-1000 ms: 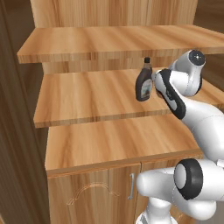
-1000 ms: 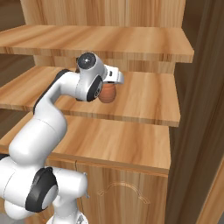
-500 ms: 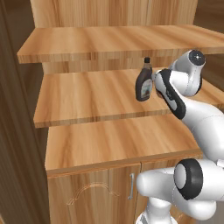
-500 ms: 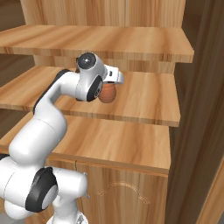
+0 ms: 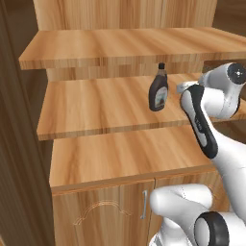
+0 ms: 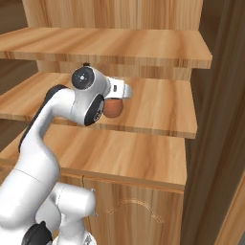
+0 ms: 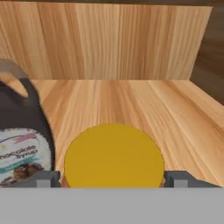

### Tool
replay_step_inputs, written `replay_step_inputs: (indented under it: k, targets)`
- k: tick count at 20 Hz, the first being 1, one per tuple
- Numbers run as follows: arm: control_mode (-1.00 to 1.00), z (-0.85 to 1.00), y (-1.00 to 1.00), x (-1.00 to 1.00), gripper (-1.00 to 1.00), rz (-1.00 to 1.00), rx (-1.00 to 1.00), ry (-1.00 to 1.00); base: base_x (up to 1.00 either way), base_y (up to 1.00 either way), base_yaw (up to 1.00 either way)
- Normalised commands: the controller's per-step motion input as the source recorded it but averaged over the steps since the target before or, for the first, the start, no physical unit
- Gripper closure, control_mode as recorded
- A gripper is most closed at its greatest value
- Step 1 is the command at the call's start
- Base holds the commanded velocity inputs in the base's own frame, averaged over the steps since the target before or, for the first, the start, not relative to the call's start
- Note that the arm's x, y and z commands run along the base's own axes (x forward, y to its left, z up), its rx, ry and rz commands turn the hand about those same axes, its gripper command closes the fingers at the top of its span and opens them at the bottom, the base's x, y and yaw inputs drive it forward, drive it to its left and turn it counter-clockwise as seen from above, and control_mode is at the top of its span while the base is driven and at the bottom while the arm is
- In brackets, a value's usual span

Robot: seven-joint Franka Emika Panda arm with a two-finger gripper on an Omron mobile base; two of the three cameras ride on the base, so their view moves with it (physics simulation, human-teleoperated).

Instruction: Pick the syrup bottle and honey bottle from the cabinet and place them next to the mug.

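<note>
Looking at the frame's bottom, you see the tool (image 7: 113, 178) spread apart around the short reddish-brown yellow-lidded honey jar (image 7: 113, 155).

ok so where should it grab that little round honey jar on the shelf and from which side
Probably around the round body just under the yellow lid of the honey jar, coming in level from the open front of the shelf. The jar stands upright and the gripper already has a fingertip on either side of it. The syrup bottle stands close on one side, so a straight approach seems safest.
</note>
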Motion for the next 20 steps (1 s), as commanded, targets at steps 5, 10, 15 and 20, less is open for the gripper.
replay_step_inputs:
  k: [5, 10, 15, 20]
  targets:
    - [-1.00, 0.63, 0.00, -0.89, 1.00, 0.00, 0.00, -0.15, 0.00, 0.00, 0.00]
    - [-1.00, 0.88, 0.00, -0.74, 1.00, 0.00, 0.00, -0.07, 0.00, 0.00, 0.00]
    - [-1.00, 0.33, 0.04, -0.30, 1.00, 0.00, 0.00, 0.00, 0.00, 0.00, 0.00]
    - [-1.00, 0.00, 0.00, 0.00, 1.00, 0.00, 0.00, 0.00, 0.00, 0.00, 0.00]
